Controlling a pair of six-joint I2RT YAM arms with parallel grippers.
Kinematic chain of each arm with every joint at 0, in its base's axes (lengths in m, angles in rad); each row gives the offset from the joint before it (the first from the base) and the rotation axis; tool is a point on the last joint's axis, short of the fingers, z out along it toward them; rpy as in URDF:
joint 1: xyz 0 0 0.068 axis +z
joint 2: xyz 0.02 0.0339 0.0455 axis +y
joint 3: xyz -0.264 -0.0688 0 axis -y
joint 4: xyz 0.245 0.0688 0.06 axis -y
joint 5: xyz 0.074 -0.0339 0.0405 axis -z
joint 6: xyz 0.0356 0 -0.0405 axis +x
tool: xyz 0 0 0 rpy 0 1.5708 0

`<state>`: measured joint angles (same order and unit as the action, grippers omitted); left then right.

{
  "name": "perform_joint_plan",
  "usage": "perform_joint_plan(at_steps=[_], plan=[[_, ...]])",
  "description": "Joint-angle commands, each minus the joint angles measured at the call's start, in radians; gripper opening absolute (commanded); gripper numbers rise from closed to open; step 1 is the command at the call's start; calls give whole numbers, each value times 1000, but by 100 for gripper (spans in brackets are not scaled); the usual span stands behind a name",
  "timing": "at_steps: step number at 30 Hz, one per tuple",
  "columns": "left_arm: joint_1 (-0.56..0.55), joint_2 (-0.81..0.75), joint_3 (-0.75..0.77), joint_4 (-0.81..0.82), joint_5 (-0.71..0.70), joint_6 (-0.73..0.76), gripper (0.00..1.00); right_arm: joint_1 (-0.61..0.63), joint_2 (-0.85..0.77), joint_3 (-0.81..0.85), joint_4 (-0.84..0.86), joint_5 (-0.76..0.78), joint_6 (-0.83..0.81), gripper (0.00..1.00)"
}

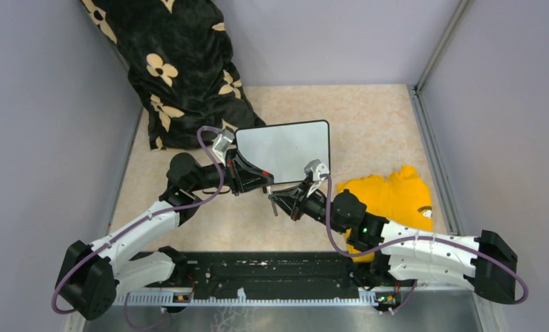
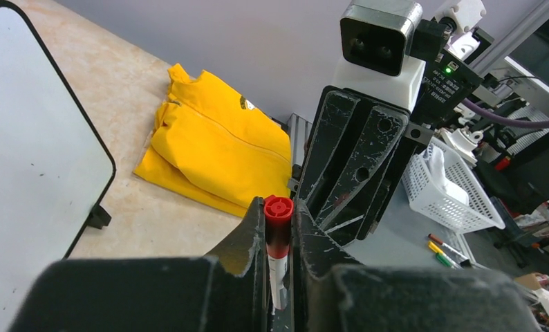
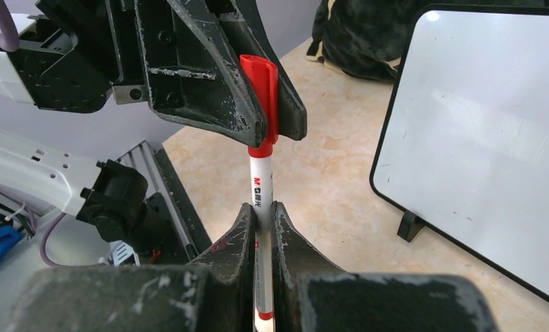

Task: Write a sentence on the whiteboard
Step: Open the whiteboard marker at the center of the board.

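The whiteboard (image 1: 285, 149) stands propped up mid-table, black-framed, its white face bare; no sentence is in view on it (image 2: 30, 152) (image 3: 486, 131). A marker (image 3: 260, 183) with a white barrel and red cap (image 3: 261, 97) hangs in the air just in front of the board's near edge, held between both arms. My left gripper (image 2: 278, 228) is shut on the red cap (image 2: 278, 214). My right gripper (image 3: 260, 214) is shut on the white barrel. From above, the left gripper (image 1: 266, 181) and right gripper (image 1: 280, 200) meet tip to tip.
A folded yellow garment (image 1: 393, 197) lies right of the board, under the right arm. A black blanket with cream flowers (image 1: 175, 62) is heaped at the back left. Grey walls close in three sides. Off the table stand a white basket (image 2: 451, 187) and loose coloured pens (image 2: 444, 250).
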<state>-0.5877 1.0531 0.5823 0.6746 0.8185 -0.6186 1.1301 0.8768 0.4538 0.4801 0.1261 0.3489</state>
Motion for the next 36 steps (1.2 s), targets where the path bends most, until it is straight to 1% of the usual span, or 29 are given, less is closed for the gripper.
perform_joint_plan(at_steps=[1,2,5,6,9,10,11,13,16,19,26,31,36], plan=[[-6,-2,-6,56,45,-6,5,7,-9,17,40,7,-10,0],[-6,-4,-7,57,45,-4,0,7,-8,19,39,3,-6,0],[-6,-10,-11,60,43,-3,0,7,-7,29,33,-6,19,0],[-5,-12,-13,67,42,-5,0,7,-3,35,28,-9,34,6],[-5,-14,-18,87,46,-14,0,7,10,49,29,-26,72,39],[-5,-14,-21,95,50,-19,0,7,15,55,30,-33,81,46],[-6,-15,-22,104,55,-26,0,5,20,59,31,-38,89,51],[-6,-17,-29,132,67,-43,0,3,34,70,34,-48,98,55],[-5,-22,-40,184,91,-69,0,-8,43,70,56,-49,119,55],[-6,-30,-47,213,107,-82,0,-30,43,58,103,-69,151,52],[-6,-37,-47,218,113,-83,0,-36,71,72,128,-117,167,46],[-6,-37,-47,219,116,-84,0,-37,85,68,148,-122,177,42],[-6,-39,-50,223,116,-84,0,-37,93,65,160,-163,180,28]])
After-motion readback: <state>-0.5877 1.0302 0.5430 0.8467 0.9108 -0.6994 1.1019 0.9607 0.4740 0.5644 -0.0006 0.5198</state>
